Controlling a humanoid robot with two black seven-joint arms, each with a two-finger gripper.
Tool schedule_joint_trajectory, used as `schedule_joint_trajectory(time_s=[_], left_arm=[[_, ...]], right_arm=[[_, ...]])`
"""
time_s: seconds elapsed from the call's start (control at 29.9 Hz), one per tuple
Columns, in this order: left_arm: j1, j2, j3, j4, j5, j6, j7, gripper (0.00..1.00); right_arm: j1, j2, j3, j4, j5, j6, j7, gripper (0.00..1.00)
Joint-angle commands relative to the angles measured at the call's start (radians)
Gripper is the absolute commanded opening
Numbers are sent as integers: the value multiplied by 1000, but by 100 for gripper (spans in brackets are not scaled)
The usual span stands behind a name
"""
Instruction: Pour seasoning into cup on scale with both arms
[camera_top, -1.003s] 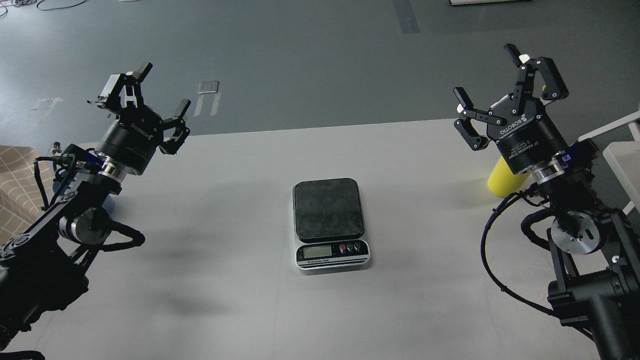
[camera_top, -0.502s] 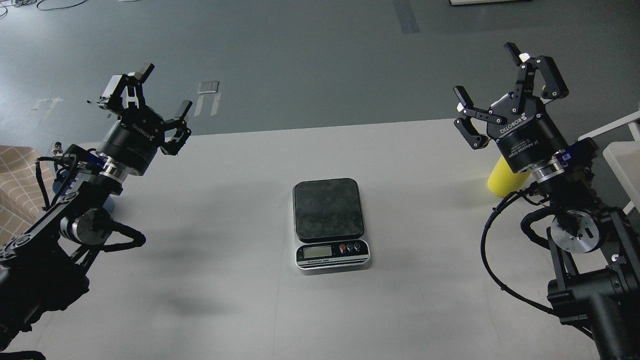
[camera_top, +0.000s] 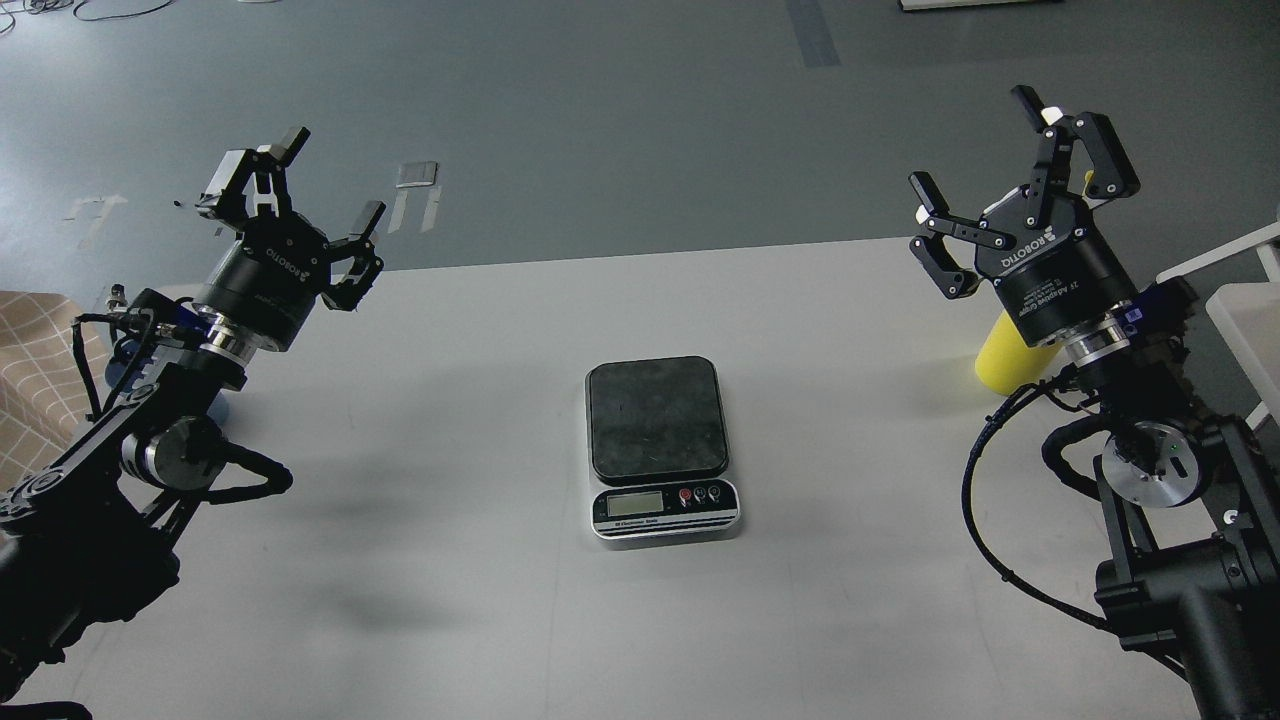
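Left gripper (camera_top: 300, 200) jaws spread, empty, raised over the surface's (camera_top: 450, 420) left far edge. Right gripper (camera_top: 1010, 175) jaws spread too, empty, up at the right far edge. Seasoning (camera_top: 1005, 352) bottle stands just behind the right wrist, mostly hidden by it. Scale (camera_top: 660, 445) sits mid-surface, platform bare, well apart from both arms. Cup mostly hidden behind the left arm.

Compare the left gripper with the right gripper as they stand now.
The left gripper hangs over the table's far left corner; the right gripper is over the far right. The right gripper stands in front of the yellow seasoning bottle, hiding most of it; no such bottle shows behind the left. Both are open, empty, fingers pointing up and away.
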Motion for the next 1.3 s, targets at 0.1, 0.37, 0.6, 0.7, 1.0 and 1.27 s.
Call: schedule_joint_trajectory(time_s=[0.1,0.37,0.6,0.7,1.0,1.27], left_arm=[[0,-2,-11,-2,-2,0,0,98],[2,17,-18,-14,-2,0,0,98],[0,142,-14,1,17,0,0,98],[0,207,-9,3,60,0,0,98],[2,382,-8,3,446,0,0,98],[5,455,66,5,897,385,0,98]], right_arm=[[0,0,1,0,0,0,2,100],[2,0,3,3,5,0,2,100],[2,0,3,3,5,0,2,100],[2,0,3,3,5,0,2,100],[11,0,1,2,0,0,2,100],[11,0,1,2,0,0,2,100]])
